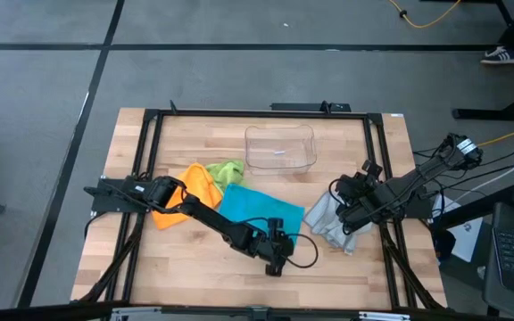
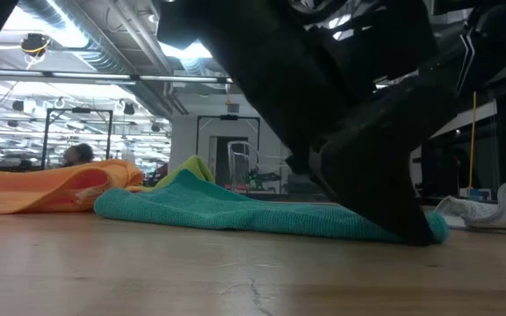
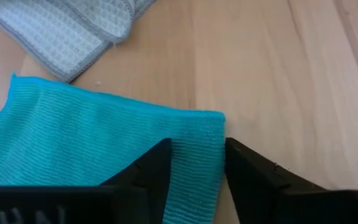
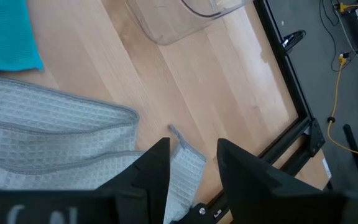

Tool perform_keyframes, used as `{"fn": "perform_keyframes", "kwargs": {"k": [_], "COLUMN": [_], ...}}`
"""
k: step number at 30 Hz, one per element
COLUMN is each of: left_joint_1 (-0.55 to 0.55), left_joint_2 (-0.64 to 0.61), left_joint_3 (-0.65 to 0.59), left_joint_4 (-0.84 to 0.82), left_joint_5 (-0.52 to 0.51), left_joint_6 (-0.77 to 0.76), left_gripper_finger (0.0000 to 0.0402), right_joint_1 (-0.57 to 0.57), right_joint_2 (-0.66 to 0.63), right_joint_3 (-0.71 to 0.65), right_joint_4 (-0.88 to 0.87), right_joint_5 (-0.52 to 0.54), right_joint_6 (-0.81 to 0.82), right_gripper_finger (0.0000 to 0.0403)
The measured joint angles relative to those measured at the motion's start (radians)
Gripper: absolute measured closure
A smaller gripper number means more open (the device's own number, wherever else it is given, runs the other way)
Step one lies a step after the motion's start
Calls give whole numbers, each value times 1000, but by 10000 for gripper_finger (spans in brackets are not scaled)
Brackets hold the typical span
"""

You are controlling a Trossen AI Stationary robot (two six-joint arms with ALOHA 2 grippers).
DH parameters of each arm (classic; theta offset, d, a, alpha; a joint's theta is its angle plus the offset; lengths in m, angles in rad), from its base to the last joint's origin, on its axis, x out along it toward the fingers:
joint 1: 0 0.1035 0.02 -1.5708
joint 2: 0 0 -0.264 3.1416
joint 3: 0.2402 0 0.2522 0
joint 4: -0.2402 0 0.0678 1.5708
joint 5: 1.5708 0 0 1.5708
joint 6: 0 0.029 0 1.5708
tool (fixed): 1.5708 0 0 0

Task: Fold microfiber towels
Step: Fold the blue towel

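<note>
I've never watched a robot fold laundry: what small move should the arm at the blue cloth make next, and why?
Probably close the left gripper: its fingers straddle the teal towel edge, with cloth between them, seemingly not yet pinched. Then it could lift that edge to fold.

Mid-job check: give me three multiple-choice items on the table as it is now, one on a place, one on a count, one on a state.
1. Where is the left claw?
A. at the teal towel's corner
B. inside the clear bin
C. over the orange towel

2. How many towels show on the table?
A. two
B. four
C. six

3. The lime green towel is
A. folded flat
B. bunched
C. in the bin

Key: 1 A, its fingers straddle the teal edge. 2 B, teal, orange, green and the grey towel under the right claw. 3 B, it lies rumpled beside the orange one.
</note>
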Motion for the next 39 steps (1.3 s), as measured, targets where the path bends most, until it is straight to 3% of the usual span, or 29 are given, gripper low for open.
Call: {"fn": "perform_keyframes", "kwargs": {"k": [8,17,20,23,27,33,36,39], "left_joint_1": [3,-35,-56,-76,-97,-99,-99,-99], "left_joint_2": [0,-102,-140,-150,-162,-160,-160,-160], "left_joint_3": [-2,9,14,13,14,13,13,13], "left_joint_4": [-7,-136,-187,-208,-232,-289,-282,-282], "left_joint_5": [17,28,19,11,-5,-4,-4,-4], "left_joint_6": [3,6,3,3,4,3,3,3], "left_gripper_finger": [392,401,401,401,401,401,401,401], "right_joint_1": [0,0,-2,-2,-1,0,0,-1], "right_joint_2": [0,0,0,0,0,1,2,2], "right_joint_3": [0,0,-2,-6,-64,-298,-405,-483], "right_joint_4": [13,192,251,339,549,1070,1318,1450], "right_joint_5": [0,14,65,49,-144,-376,-405,-404], "right_joint_6": [-15,-113,-222,-381,-625,-962,-1052,-1101], "right_gripper_finger": [267,267,267,267,267,267,267,267]}}
